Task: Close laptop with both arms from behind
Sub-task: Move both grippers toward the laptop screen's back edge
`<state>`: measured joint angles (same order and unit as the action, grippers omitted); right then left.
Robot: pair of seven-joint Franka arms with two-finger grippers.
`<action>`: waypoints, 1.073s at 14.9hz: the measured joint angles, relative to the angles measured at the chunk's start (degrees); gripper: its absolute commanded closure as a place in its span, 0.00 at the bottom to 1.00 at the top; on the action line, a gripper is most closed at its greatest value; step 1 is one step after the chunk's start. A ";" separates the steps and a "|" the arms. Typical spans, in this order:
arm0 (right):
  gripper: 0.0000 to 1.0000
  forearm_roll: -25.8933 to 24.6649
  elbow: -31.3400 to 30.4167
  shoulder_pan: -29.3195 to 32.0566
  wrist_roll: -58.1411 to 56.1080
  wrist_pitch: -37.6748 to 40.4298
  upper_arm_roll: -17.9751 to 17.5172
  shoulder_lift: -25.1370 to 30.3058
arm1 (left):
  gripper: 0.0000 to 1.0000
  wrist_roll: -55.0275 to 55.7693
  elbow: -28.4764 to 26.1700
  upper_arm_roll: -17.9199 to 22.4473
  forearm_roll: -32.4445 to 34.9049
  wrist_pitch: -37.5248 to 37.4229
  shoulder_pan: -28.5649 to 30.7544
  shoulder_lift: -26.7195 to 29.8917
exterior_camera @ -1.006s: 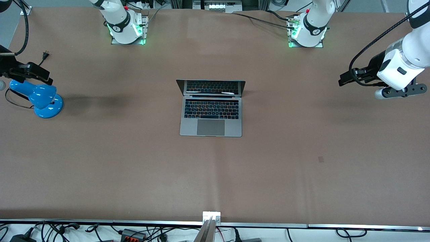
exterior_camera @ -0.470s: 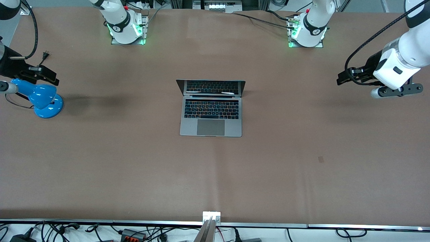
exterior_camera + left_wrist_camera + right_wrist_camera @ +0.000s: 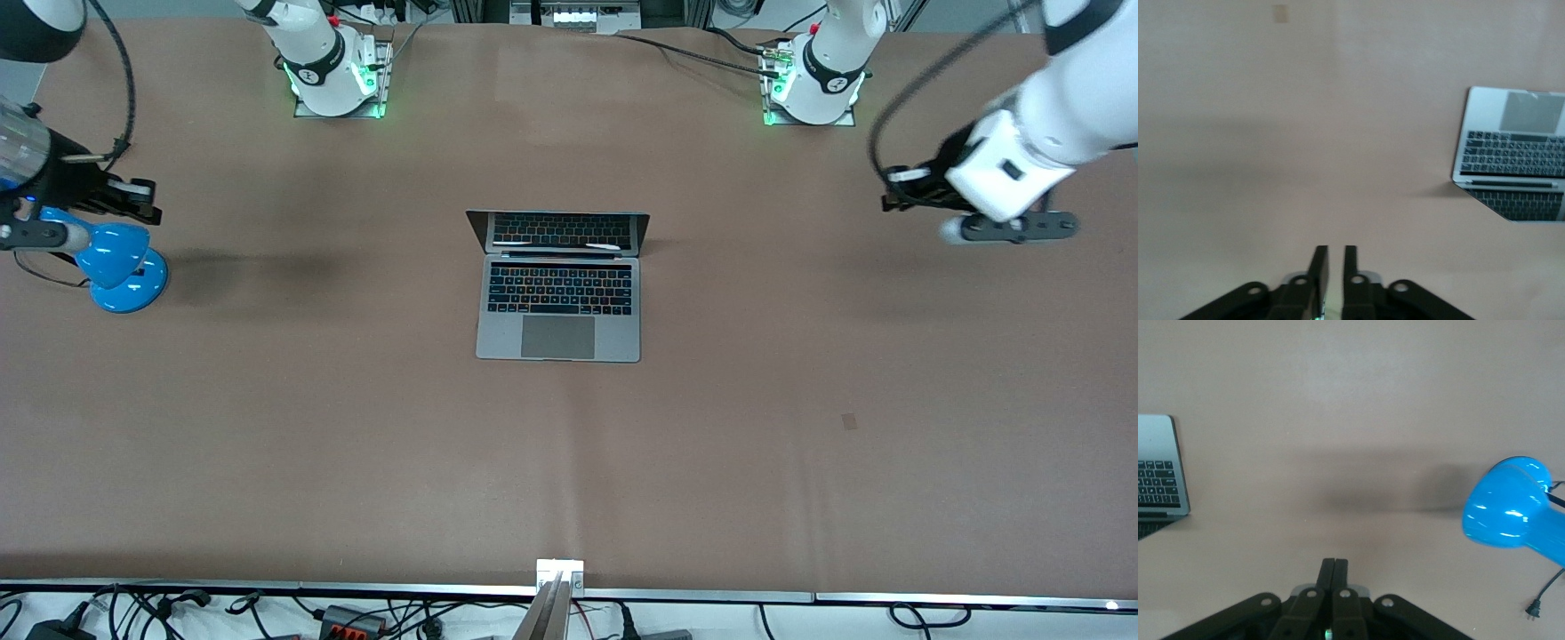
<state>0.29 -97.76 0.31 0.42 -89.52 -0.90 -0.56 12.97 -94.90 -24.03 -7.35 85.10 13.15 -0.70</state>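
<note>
Dead centre on the brown-covered table [image 3: 356, 444]: slim space-grey metal laptop [image 3: 558, 289], open, base flat, black keyboard and large trackpad facing up. Hinge edge at twelve o'clock, toward the arm bases; trackpad edge at six o'clock, toward the front camera. Screen raised, mirroring the keys. Well apart from both grippers.

At three o'clock from the laptop, toward the left arm's end of the table: black two-finger left gripper [image 3: 893, 197] on its white jointed arm, up in the air over bare table, fingers [image 3: 1320, 267] parted by a narrow gap, nothing between them.

At nine o'clock, toward the right arm's end: black right gripper [image 3: 144, 200], up over the table close by a glossy blue desk lamp [image 3: 111, 262], fingers [image 3: 1327, 577] pressed together, holding nothing. Lamp resting on its round base on the table, dome-shaped head tipped over, black cord trailing to a small black plug [image 3: 1533, 608] lying on the cloth.
</note>
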 measured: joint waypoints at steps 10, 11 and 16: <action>1.00 14.04 -9.84 -8.98 0.34 -5.64 -0.41 -2.29 | 1.00 5.09 -1.36 -10.91 -6.73 9.32 -4.61 -10.45; 1.00 15.15 -11.60 -11.12 0.94 -7.51 -0.48 -2.40 | 1.00 6.01 -3.37 -11.51 -6.74 12.09 -5.76 -10.43; 1.00 15.89 -16.62 -25.77 12.28 -16.78 -0.81 -3.78 | 1.00 10.21 -13.63 -16.71 -6.83 22.75 -7.35 -9.26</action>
<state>16.19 -114.38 -25.45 12.70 -106.30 -1.71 -4.34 23.18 -108.53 -40.74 -14.17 107.85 5.80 -9.96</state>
